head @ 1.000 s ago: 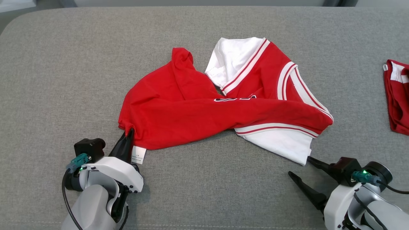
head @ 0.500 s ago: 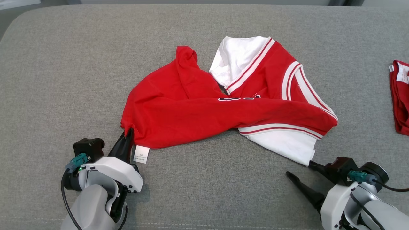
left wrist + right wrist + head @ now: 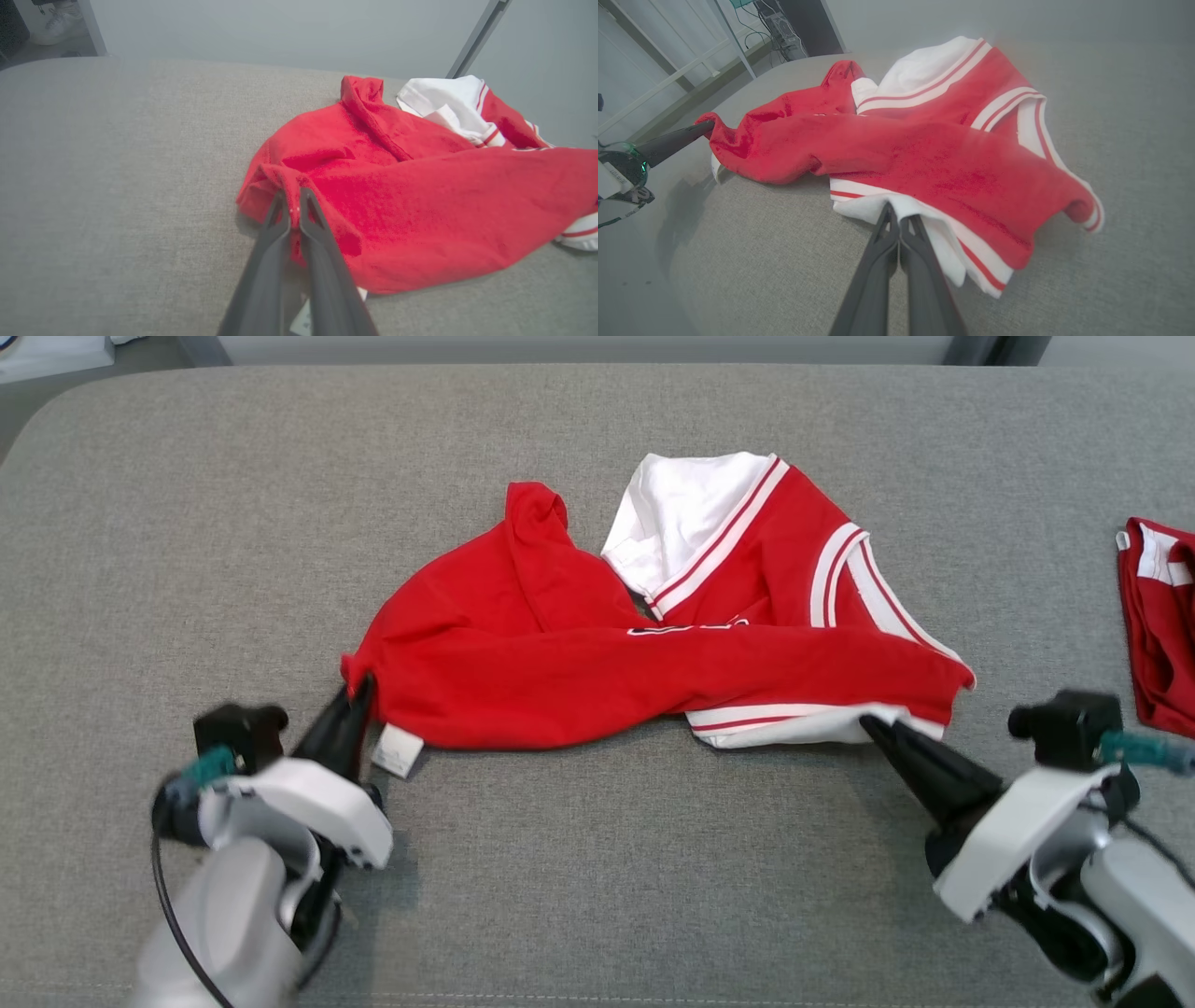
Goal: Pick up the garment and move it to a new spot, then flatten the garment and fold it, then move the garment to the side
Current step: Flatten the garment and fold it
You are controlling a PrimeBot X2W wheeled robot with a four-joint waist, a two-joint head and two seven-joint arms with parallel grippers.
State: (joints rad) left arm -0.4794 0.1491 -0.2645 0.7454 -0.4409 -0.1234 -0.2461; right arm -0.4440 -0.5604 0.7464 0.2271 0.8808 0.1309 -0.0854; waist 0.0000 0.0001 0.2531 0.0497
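Two pincers clenched on garment (image 3: 560,672): left pincer (image 3: 363,681) on near-left red corner, right pincer (image 3: 868,720) on near-right white hem. Garment crumpled mid-surface (image 3: 597,896). Soft, light, limp; likely sags between grips. Corners best hold.

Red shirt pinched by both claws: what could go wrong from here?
The left gripper and right gripper each pinch only a thin edge of the garment, so it may slip out when lifted. It lies twisted over itself and may hang tangled. A second red garment lies near the right arm and could get dragged.
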